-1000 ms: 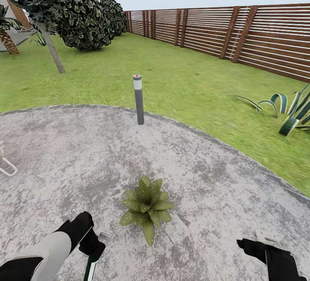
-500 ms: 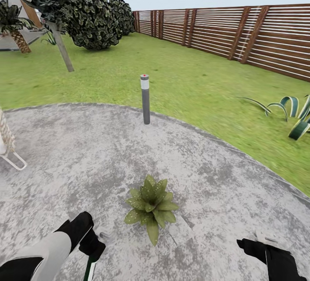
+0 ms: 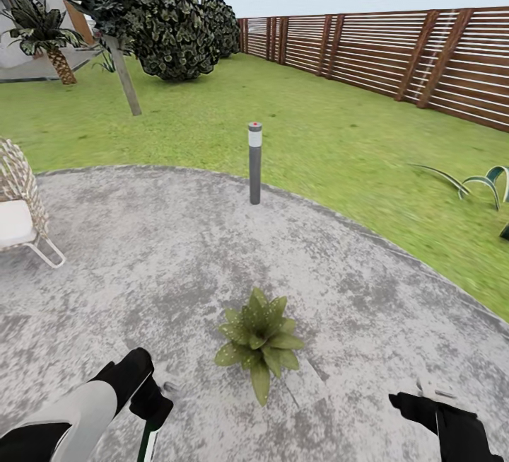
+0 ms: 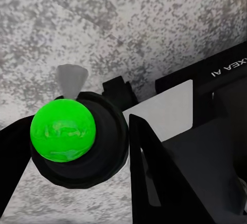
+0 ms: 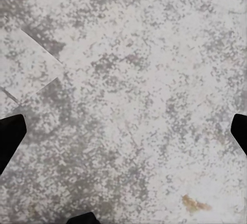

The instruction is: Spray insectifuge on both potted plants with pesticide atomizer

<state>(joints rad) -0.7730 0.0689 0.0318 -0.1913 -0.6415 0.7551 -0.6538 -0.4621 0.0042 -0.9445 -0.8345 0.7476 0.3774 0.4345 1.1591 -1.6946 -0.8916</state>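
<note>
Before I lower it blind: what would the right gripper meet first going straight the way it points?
Likely the bare mottled grey paved patio; the right gripper's wide-spread fingertips frame nothing else, though depth is unclear.

grey round patio (image 3: 141, 250) on lawn (image 3: 332, 143), slatted fence (image 3: 424, 59) behind, wicker chair (image 3: 18, 207) aside.

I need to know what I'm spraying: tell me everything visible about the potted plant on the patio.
The potted plant is a low rosette of broad, pointed light-green leaves with pale speckles. Its pot is hidden under the leaves. It stands upright on the grey paved patio, between the two arms, nearer the robot than the bollard lamp. Nothing touches it.
</note>
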